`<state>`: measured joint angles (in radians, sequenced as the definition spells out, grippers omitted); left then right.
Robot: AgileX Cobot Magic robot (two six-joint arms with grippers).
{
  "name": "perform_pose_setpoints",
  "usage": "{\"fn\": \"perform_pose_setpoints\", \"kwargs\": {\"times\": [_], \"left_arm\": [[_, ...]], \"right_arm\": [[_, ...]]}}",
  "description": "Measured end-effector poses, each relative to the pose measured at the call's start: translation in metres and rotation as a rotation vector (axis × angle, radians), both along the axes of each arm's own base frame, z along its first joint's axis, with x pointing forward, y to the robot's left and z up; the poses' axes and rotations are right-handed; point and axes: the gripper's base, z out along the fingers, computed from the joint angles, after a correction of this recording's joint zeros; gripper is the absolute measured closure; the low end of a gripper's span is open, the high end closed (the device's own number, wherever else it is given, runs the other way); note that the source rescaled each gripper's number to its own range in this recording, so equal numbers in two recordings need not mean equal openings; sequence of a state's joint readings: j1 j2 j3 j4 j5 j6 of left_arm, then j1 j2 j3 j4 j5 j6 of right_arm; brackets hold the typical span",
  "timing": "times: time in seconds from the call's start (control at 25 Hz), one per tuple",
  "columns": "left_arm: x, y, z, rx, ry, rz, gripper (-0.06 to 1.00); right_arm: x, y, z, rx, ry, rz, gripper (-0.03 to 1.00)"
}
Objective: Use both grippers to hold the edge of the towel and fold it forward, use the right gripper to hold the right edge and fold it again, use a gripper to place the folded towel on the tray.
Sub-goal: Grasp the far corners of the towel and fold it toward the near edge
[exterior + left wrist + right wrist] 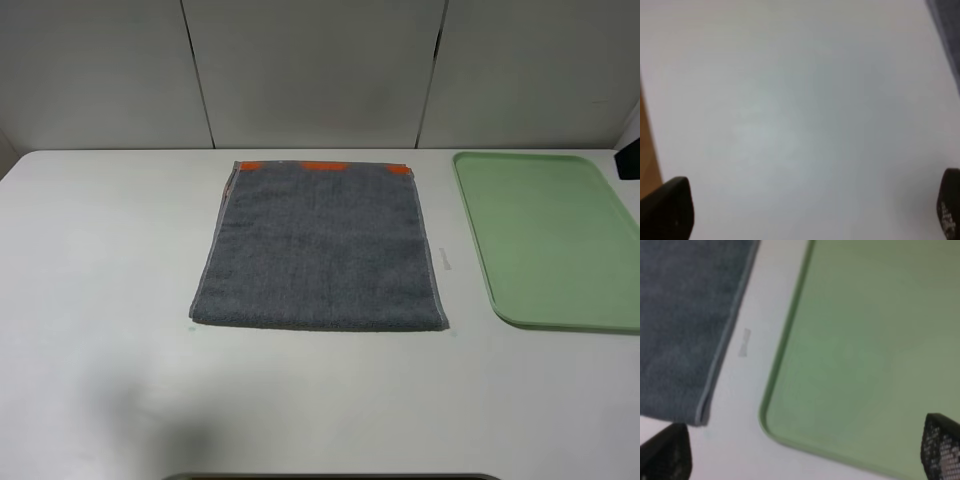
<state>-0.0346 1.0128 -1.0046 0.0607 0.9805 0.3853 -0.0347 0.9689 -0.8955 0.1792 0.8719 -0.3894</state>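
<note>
The dark grey towel (320, 245) lies flat in the middle of the white table, its orange-striped end (325, 165) at the far side, showing only in patches. Its near edge (318, 322) looks thick and rounded, like a fold. The pale green tray (555, 235) lies to its right, bare. Neither arm shows in the exterior high view. My left gripper (810, 210) is open and empty over bare table; a strip of towel (947, 30) shows at that view's edge. My right gripper (805, 450) is open and empty over the towel's near right corner (700, 412) and the tray's corner (772, 427).
A narrow strip of white table (455, 260) separates the towel's right hem from the tray. A small pale mark (743, 342) lies on that strip. A black object (630, 160) stands at the far right edge. A brown strip (647, 160) shows beyond the table's edge.
</note>
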Motion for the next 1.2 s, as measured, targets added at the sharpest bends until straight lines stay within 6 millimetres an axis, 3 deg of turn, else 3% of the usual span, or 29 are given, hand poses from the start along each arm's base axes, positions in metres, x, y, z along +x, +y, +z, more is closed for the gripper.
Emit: {"fn": "perform_pose_setpoints", "kwargs": {"times": [0.2,0.32,0.48,0.68,0.88,1.2], "left_arm": [[0.04,-0.033,-0.026,0.071,0.12,-0.268,-0.03],[0.056,-0.053,-0.049,0.11,0.203,-0.405,-0.03],[0.073,-0.08,-0.081,0.142,0.283,-0.535,-0.03],[0.088,-0.108,-0.116,0.164,0.331,-0.633,-0.03],[0.096,-0.122,-0.144,0.139,0.385,-0.667,-0.03],[0.099,-0.132,-0.163,0.058,0.432,-0.713,-0.03]], "right_arm": [[0.037,0.006,-0.022,0.026,0.051,0.103,-0.03],[0.048,0.01,-0.03,0.062,0.055,0.136,-0.03],[0.067,0.039,-0.049,0.06,0.07,0.316,-0.03],[0.073,0.086,-0.075,-0.048,0.12,0.553,-0.03],[0.074,0.123,-0.106,-0.175,0.177,0.732,-0.03],[0.078,0.144,-0.145,-0.294,0.254,0.851,-0.03]]}}
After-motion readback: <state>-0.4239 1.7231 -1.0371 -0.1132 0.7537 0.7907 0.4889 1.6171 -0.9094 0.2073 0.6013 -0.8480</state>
